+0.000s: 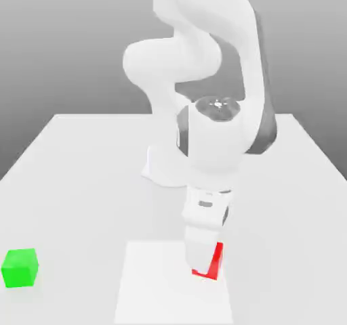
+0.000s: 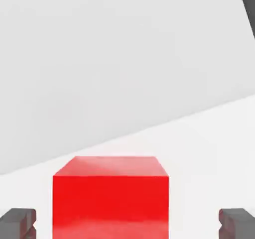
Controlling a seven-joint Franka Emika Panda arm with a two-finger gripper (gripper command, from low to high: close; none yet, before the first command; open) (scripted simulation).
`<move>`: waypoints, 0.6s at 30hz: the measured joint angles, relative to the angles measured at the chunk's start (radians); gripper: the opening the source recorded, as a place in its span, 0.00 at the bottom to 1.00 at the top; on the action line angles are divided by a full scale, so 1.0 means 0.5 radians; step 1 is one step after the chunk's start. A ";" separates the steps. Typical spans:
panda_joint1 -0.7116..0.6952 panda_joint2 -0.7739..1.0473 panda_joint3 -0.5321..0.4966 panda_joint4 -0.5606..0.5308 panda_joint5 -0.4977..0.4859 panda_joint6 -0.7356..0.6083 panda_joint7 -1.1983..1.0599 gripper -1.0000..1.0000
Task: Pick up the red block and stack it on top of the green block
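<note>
Spread claw point(image 2: 127, 225) straddles 1 red block point(image 2: 111, 195); 1 green block point(image 1: 20, 267) apart.

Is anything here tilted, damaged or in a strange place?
Nothing stands out. The red block sits flat on the table, between the open fingers of the gripper. The green block rests upright, apart, toward the exterior view's left.
</note>
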 joint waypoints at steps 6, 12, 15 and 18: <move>-0.021 0.035 0.028 0.002 0.026 0.022 -0.016 0.00; 0.043 -0.099 -0.065 -0.008 -0.091 -0.083 0.063 0.00; 0.063 -0.215 -0.110 -0.023 -0.196 -0.177 0.140 0.00; 0.066 -0.323 -0.133 -0.042 -0.276 -0.267 0.200 0.00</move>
